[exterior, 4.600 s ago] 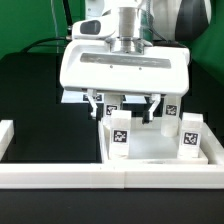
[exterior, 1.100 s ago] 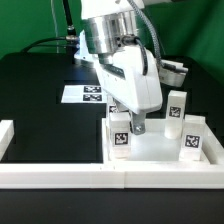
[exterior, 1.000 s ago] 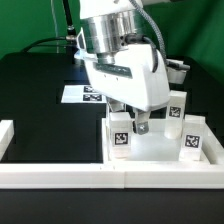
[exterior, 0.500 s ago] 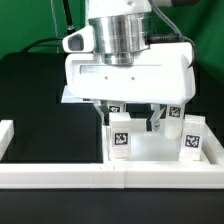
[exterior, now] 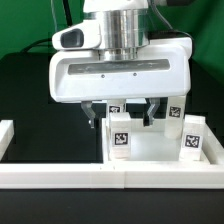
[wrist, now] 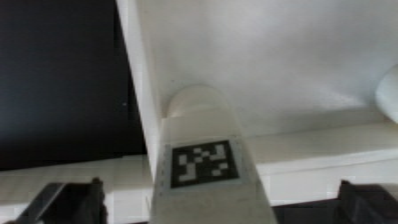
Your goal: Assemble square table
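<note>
Here the claw [exterior: 122, 110] hung wide open, holding nothing, above the tray-like top [exterior: 160, 152] at the counter's [exterior: 40, 100] near edge. Exterior view alone showed four leg blocks; wrist view showed one leg block [wrist: 203, 150] between the fingertips [wrist: 71, 200].

The arm hangs straight down, its broad white hand facing the exterior view squarely. The gripper [exterior: 122, 110] is spread wide, its two dark fingers [exterior: 94, 108] pointing down and well apart. In the wrist view both fingertips [wrist: 68, 203] stand clear, clasping nothing.
</note>
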`<state>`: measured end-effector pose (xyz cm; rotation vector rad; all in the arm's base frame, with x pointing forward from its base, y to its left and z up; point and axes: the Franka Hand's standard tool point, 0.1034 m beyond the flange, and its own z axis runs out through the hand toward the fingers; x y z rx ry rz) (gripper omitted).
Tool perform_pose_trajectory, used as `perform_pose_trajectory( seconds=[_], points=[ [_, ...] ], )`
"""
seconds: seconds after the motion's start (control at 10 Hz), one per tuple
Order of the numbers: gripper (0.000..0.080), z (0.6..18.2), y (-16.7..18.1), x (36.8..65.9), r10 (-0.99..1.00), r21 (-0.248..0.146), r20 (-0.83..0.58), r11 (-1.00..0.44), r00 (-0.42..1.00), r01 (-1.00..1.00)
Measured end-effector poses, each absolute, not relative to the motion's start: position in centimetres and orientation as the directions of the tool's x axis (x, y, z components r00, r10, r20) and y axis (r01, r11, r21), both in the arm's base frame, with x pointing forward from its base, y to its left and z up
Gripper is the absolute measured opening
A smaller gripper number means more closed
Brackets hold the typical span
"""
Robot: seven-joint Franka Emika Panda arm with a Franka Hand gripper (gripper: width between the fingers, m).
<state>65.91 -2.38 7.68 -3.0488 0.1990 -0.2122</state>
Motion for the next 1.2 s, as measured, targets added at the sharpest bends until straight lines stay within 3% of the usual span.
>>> perform_pose_trajectory(
  seconds=[0.2,0.3,0.4,0.5,0.8,1.0,1.2],
  points=[
    [0.0602,7.6,-2.4,65.9,-0.197,-0.099,0.126,-0.978,0.972,-0.186],
    [0.0426,7.6,-2.3,65.9,-0.279,-0.111,0.117,-0.957,0.953,-0.267],
    [0.0426,7.6,-2.3,65.9,-0.325,-0.117,0.111,-0.943,0.939,-0.312],
    [0.0288,7.6,-2.3,65.9,-0.386,-0.123,0.102,-0.919,0.917,-0.373],
    [0.0288,7.6,-1.6,65.8,-0.639,-0.145,0.052,-0.765,0.767,-0.628],
    [0.0288,7.7,-0.2,66.0,-0.831,-0.140,-0.031,-0.546,0.555,-0.826],
    [0.0288,7.5,0.1,66.1,-0.956,-0.155,-0.143,-0.235,0.257,-0.960]
  ],
)
